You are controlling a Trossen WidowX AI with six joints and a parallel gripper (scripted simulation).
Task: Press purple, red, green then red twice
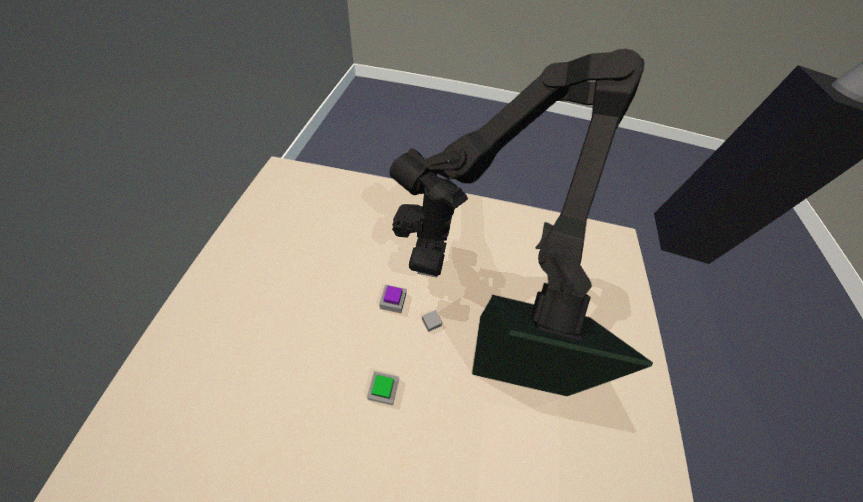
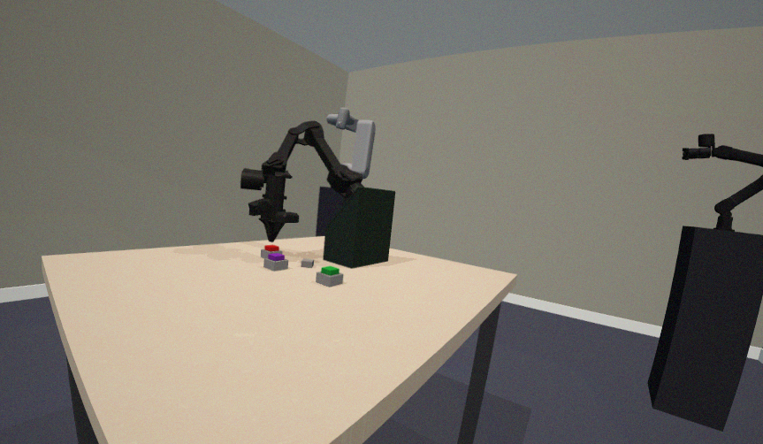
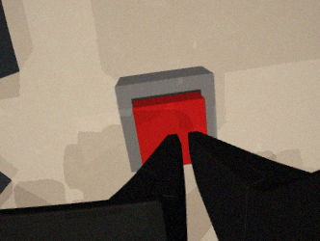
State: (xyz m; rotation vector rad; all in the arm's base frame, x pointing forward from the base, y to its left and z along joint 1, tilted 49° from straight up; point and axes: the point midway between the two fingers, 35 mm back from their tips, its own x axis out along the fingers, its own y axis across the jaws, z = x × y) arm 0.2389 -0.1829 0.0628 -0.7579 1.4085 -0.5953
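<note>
The red button (image 2: 271,248) (image 3: 164,120) sits in a grey square base and is raised; in the top view the arm hides nearly all of it. My gripper (image 2: 271,241) (image 3: 183,144) is shut and empty, pointing down just above the red button, with a small gap to its cap in the exterior view. The purple button (image 1: 393,294) (image 2: 276,256) stands raised in its base, nearer the front in the exterior view. The green button (image 1: 382,385) (image 2: 329,270) stands raised, farther from the gripper.
A small grey block (image 1: 431,320) (image 2: 307,263) lies beside the purple button, on the arm base's side. The dark green pedestal (image 1: 521,355) (image 2: 356,229) carries the arm. Other arms on dark stands are away from the table (image 1: 234,374) (image 2: 234,353).
</note>
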